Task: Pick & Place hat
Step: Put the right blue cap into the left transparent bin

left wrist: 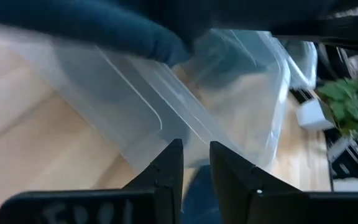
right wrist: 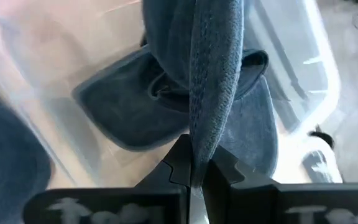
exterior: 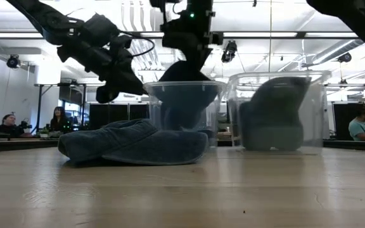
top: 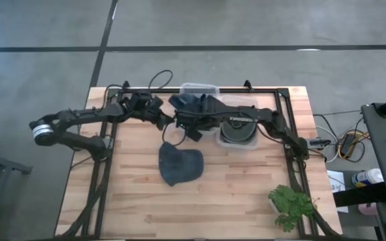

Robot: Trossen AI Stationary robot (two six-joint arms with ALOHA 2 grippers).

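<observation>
My right gripper is shut on a dark blue hat that hangs over and into a clear plastic bin at the table's far side. In the low view that hat bunches below the gripper, above the bin. A second blue hat lies flat on the table in front of the bin. My left gripper is open by a narrow gap and hovers above the table beside the bin's left wall, touching nothing. My right gripper pinches a fold of the blue hat between its two fingers, coming from above and pointing down. The hat hangs below the fingers, and its lower part spreads inside the clear bin.
A second clear bin with a grey hat inside stands to the right of the first. A small potted plant sits at the table's near right corner. Cables run along the far edge. People sit in the room beyond.
</observation>
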